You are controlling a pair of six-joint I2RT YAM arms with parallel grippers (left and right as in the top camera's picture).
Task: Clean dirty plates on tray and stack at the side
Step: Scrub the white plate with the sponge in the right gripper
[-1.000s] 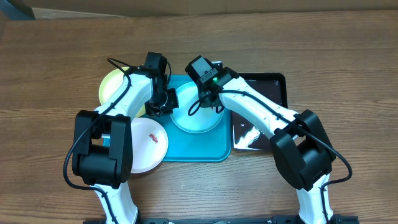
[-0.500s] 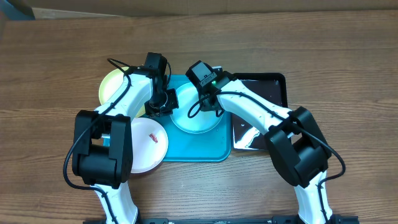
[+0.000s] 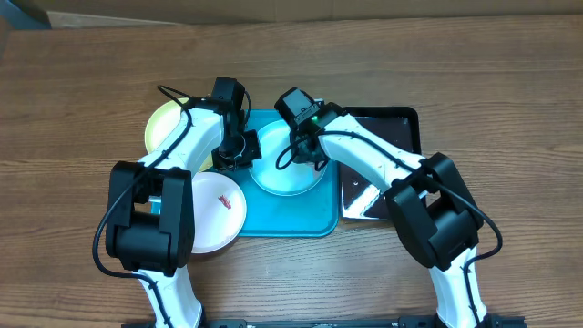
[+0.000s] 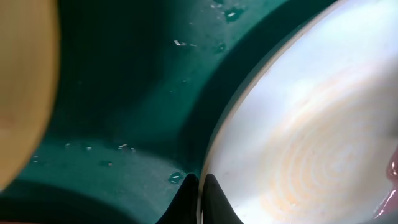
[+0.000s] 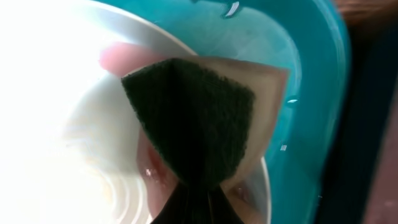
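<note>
Now my left gripper point(image 4: 198, 190) nips rim of round pale cyan plastic plate point(image 4: 311, 124); right gripper point(image 5: 194, 198) pinches dark green sponge point(image 5: 189, 118) down on it.

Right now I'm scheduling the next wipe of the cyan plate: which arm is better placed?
Right. Its hand pinches the sponge over the cyan plate, while the left hand grips that plate's rim in the tray, apparently steadying it.

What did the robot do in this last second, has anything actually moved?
The right arm swung its elbow slightly left, sliding the sponge a little across the cyan plate. The left fingers still pinch that plate's rim. The yellow-green plate, white plate and blue tray stayed put.
</note>
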